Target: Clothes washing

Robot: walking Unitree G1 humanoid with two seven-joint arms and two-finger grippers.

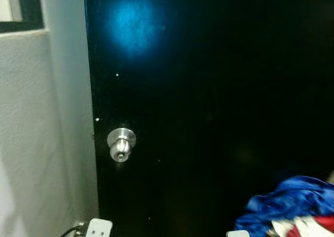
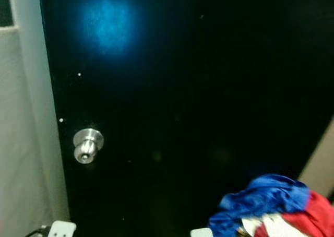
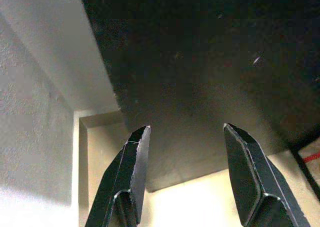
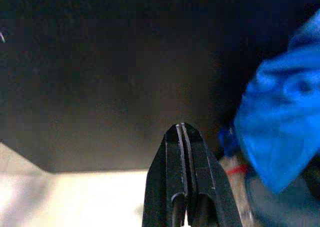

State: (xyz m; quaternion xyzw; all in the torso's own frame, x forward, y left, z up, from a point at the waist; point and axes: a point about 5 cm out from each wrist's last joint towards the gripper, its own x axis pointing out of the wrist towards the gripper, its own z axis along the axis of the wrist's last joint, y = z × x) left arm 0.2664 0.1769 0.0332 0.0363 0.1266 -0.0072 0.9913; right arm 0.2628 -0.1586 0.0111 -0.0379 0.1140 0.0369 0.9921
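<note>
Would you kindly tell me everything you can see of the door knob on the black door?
The door knob is a round knob of silvery, brushed-looking metal, seated on a circular plate of the same metal, with a small dark spot at its centre, perhaps a keyhole or lock button. It stands out from the black door near the door's left edge, about mid-height in the head views, next to the pale wall. Nothing touches it.
</note>
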